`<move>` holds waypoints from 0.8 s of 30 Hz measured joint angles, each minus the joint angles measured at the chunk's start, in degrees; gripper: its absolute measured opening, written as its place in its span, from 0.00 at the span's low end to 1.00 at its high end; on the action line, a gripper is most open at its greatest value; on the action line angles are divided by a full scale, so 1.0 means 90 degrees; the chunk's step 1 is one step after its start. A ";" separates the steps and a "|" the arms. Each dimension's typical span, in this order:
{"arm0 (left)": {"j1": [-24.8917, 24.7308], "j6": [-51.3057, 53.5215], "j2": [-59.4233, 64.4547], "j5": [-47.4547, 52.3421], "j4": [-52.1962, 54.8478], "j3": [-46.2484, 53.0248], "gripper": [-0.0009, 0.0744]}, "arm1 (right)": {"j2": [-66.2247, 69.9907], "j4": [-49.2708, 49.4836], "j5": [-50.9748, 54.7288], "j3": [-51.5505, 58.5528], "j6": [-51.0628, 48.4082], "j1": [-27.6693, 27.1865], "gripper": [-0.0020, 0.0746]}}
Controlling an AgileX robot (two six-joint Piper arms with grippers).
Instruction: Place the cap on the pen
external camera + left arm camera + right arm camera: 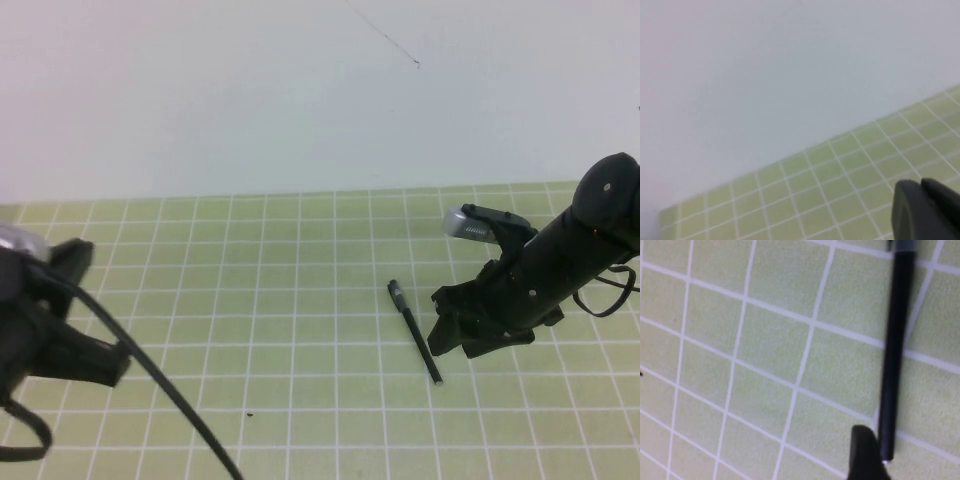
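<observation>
Pen (415,332) flat on grid mat (300,300); right pincer (450,335) just beside it, apparently parted; left pincer (85,330) far-left, opening unclear.

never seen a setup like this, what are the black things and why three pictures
The black shapes are two robot arms ending in grippers. One picture looks down from a raised camera; the other two come from cameras on each arm's wrist. The left gripper sits off at the left edge, away from everything. The right gripper hangs low just beside the pen, a thin black stick lying flat on the green grid mat. Its wrist camera shows the pen close up with one fingertip next to it. Neither gripper holds anything visible.
</observation>
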 joint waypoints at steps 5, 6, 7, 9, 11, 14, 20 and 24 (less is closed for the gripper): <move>0.0000 0.0000 -0.0277 -0.0249 -0.0015 0.0013 0.01 | -0.0311 -0.0295 -0.0163 0.0000 0.0173 0.0000 0.55; 0.0000 0.0000 -0.0320 -0.0235 -0.0015 0.0039 0.01 | -0.0436 -0.0370 -0.0189 0.0000 0.0268 0.0000 0.53; 0.0000 0.0014 -0.0367 -0.0193 -0.0015 0.0071 0.01 | -0.0576 -0.0479 -0.0245 0.0000 0.0363 0.0000 0.49; 0.0000 0.0014 -0.0458 -0.0039 -0.0015 0.0145 0.01 | -0.0866 -0.0746 -0.0340 0.0000 0.0463 0.0000 0.42; 0.0000 0.0014 -0.0585 0.0173 0.0002 0.0188 0.01 | -0.1204 -0.0964 -0.0352 0.0000 0.0668 0.0000 0.35; 0.0000 0.0014 -0.0840 0.0374 0.0021 0.0239 0.01 | -0.1699 -0.1311 -0.0328 0.0000 0.0939 0.0000 0.27; 0.0000 0.0026 -0.1547 0.0375 0.0021 0.0389 0.01 | -0.2745 -0.1532 -0.0304 0.0000 0.1253 0.0000 0.02; 0.0000 0.0026 -0.2024 0.0400 0.0021 0.0647 0.01 | -0.3334 -0.1547 -0.0304 0.0000 0.1406 0.0000 0.03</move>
